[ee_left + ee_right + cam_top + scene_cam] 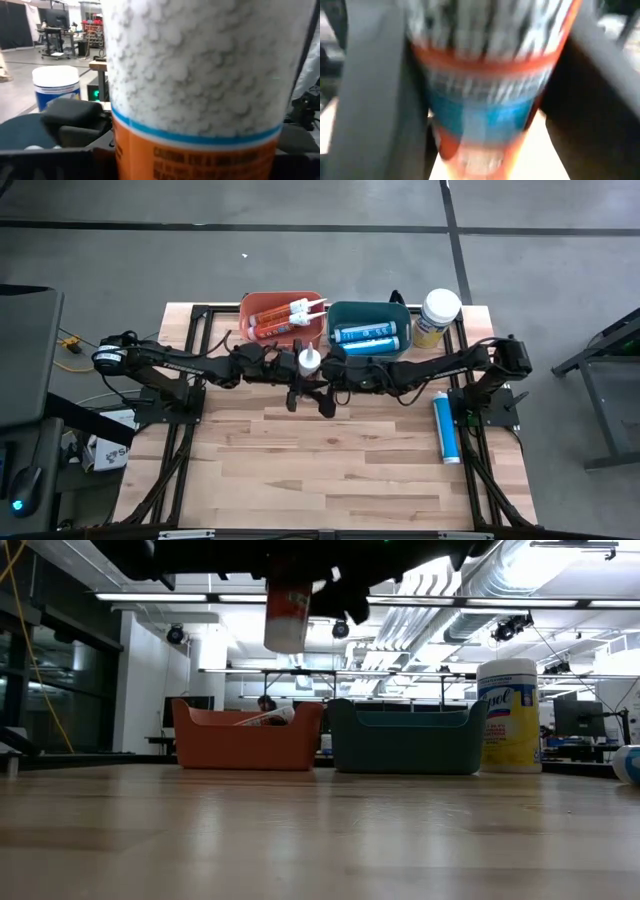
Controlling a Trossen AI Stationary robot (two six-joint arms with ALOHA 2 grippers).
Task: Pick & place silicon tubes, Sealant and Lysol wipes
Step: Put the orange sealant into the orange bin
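- Nearest, bare wooden table [330, 470] planks fill the front; a blue tube [446, 427] lies flat near the right edge, beside the right arm's base
- Mid-table, both arms meet; the left gripper [296, 387] and right gripper [325, 392] flank an orange-and-white cartridge [309, 361], held upright well above the boards; in the low view it hangs clear of the table
- Both wrist views are filled by that cartridge between dark fingers, but only the left gripper is clamped on it; the right gripper is opening
- Behind, an orange bin [281, 318] holds orange cartridges; just beside it a teal bin [369, 329] holds blue tubes
- Farthest right, the Lysol wipes [436, 317] stand upright just beside the teal bin
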